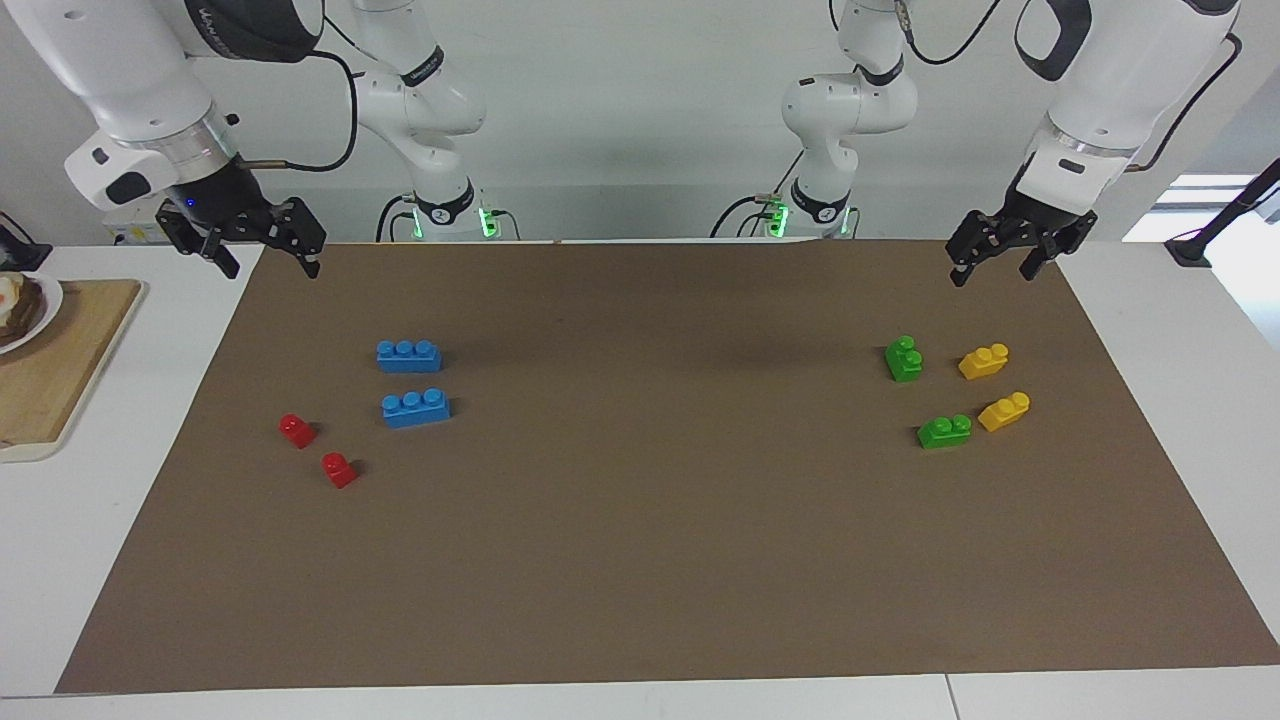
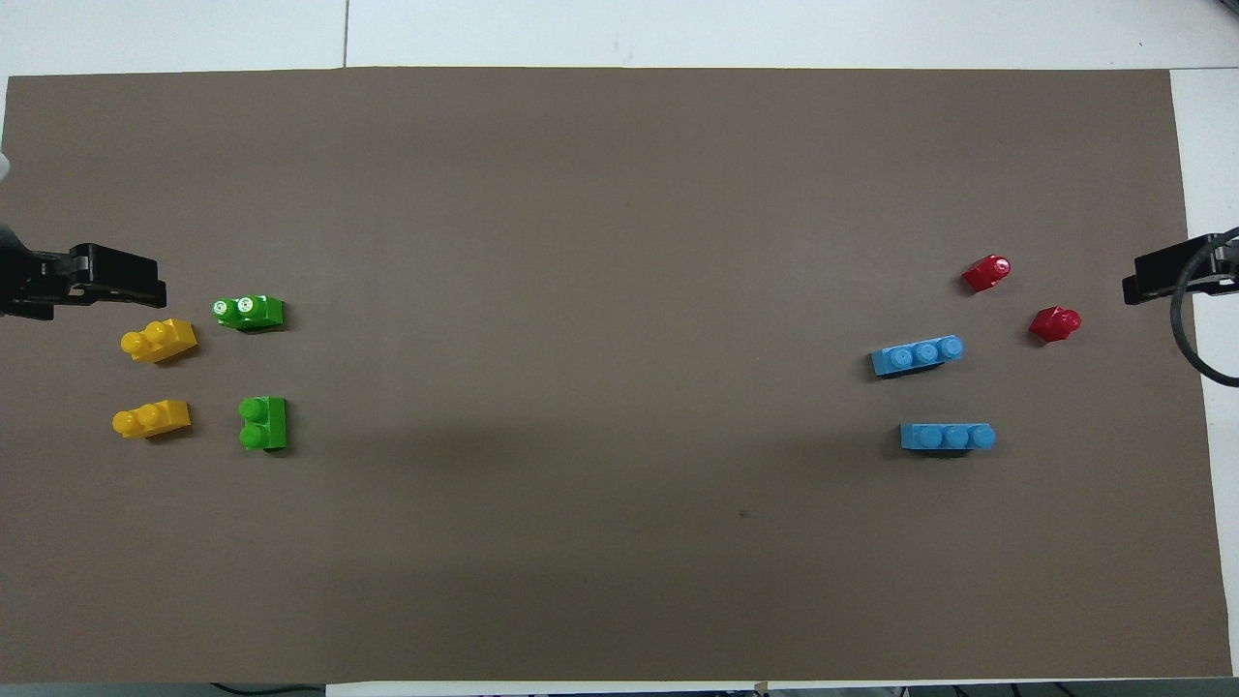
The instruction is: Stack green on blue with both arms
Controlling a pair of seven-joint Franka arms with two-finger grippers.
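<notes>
Nearest the middle of the brown-matted worktop (image 1: 640,600): two small green two-stud plastic bricks (image 1: 904,358) toward the left arm's end, two longer blue three-stud plastic bricks (image 1: 408,355) toward the right arm's. Likely light, rigid, slippery; best pinched across flat sides. Left gripper (image 1: 1003,265) and right gripper (image 1: 265,262) raised, open, empty.

On the brown mat (image 1: 640,520), 2 blue 3-stud bricks (image 1: 408,355) (image 1: 415,407) lie at center left, 1 below the other. 2 red 1-stud bricks (image 1: 296,430) (image 1: 338,469) sit lower left of them. At center right are 2 green 2-stud bricks (image 1: 904,359) (image 1: 944,431), with 2 yellow 2-stud bricks (image 1: 984,361) (image 1: 1004,411) just beside them. The right gripper (image 1: 262,262) hangs open at upper left, the left gripper (image 1: 995,268) open at upper right. A wooden board (image 1: 60,370) shows at the left edge.
</notes>
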